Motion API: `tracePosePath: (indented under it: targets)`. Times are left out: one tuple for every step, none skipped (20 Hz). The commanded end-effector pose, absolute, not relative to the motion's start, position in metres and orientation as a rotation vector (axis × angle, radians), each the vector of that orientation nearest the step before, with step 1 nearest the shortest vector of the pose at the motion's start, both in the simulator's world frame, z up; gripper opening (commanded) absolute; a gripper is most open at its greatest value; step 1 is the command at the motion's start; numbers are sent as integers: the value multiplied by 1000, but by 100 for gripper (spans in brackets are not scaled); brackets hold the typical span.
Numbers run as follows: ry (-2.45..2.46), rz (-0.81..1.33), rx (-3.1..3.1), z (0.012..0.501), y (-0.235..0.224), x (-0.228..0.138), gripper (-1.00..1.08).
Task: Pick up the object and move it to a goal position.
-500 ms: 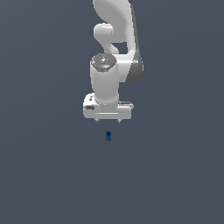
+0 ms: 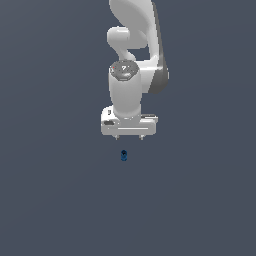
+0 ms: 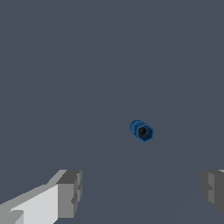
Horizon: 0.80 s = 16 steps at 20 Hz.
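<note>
Your white arm [image 2: 134, 60] comes down from the far top of the exterior view and ends in the gripper [image 2: 128, 137], which hangs over the flat grey desk [image 2: 50, 200]. The gripper is released — in the wrist view its two grey fingers [image 3: 70, 192] stand wide apart with nothing between them. The object [image 2: 124, 155], a tiny dark-blue cylinder, stands upright on the desk just nearer to you than the gripper, clear of it and not touched. From the wrist view you look down on its hexagonal top end [image 3: 143, 131], well apart from both fingers.
</note>
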State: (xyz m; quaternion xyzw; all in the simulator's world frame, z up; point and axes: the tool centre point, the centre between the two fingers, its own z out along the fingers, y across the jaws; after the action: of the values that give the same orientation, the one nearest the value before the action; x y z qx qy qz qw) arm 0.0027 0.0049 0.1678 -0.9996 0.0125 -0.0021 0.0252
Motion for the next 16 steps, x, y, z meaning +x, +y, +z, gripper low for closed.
tracePosePath:
  targets:
    - [28,-5,-3084,168,10,2,100]
    - [28,-5,-3084,168,10,2,100]
    - [30,-5,-3084,168,10,2,100]
    - [33,-6,-3085,168,9,2,100]
    - [34,-6,-3085,168,9,2,100]
    - [34,-6,-3085,168,9,2,100]
    - [31,-6,-3085,168,9,2,100]
    - [26,-6,-3085,168,9,2,100]
    - [18,-6,-3086,167,9,2,100]
    - [9,-6,-3087,167,9,3,100]
    - [-3,-6,-3087,166,8,3,100]
    - [-17,-6,-3088,165,8,3,100]
    - [-33,-6,-3090,164,7,3,100]
    - [-51,-7,-3091,163,7,4,100]
    - [-71,-7,-3092,161,6,4,100]
    - [-94,-7,-3093,160,5,4,100]
